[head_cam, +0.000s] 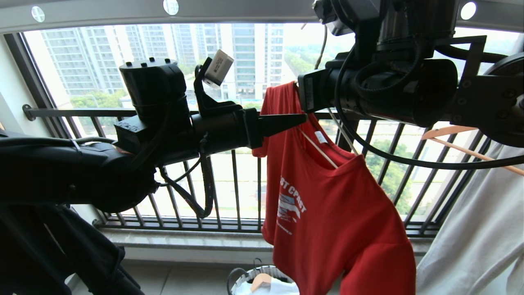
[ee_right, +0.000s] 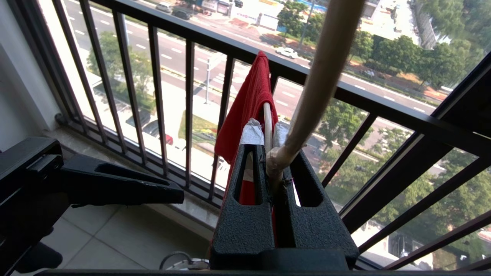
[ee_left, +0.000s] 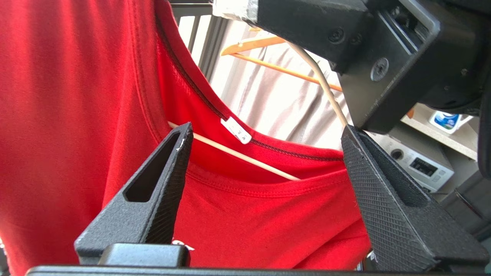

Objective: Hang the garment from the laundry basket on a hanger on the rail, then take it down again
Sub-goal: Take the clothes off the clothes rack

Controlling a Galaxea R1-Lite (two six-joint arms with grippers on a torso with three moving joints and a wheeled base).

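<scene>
Roughly, largest first:
rail [head_cam: 245, 12]: grey holed bar across the top, above both arms.
window railing [head_cam: 229, 172]: dark bars behind everything, far side; not the target.
garment [head_cam: 331, 205]: red T-shirt, centre-right, draped on the hanger and hanging askew; left shoulder bunched high, right side drooping low.
pale grey garment [head_cam: 475, 229]: far right on a wooden hanger [head_cam: 454, 135], close beside the red shirt.
black garment [head_cam: 61, 250]: lower left, near.
laundry basket [head_cam: 262, 272]: bottom centre on the floor, below the red shirt; a wooden hanger and white cloth inside.
left tool [ee_left: 264, 142]: fingers apart, holding nothing, pointed at the collar; hanger arm and collar label lie between the tips.
right tool [ee_right: 274, 132]: fingers together, clamped on the hanger just below its hook.
hanger [ee_left: 234, 153]: thin white wire, one arm showing through the neck opening.
step: probably dressing the shirt onto the hanger; hook not seen on the rail.
how to do well: right keeps hanger steady; left takes collar cloth only, not wire.
in the way: right arm crowds the rail; grey garment close right.
</scene>
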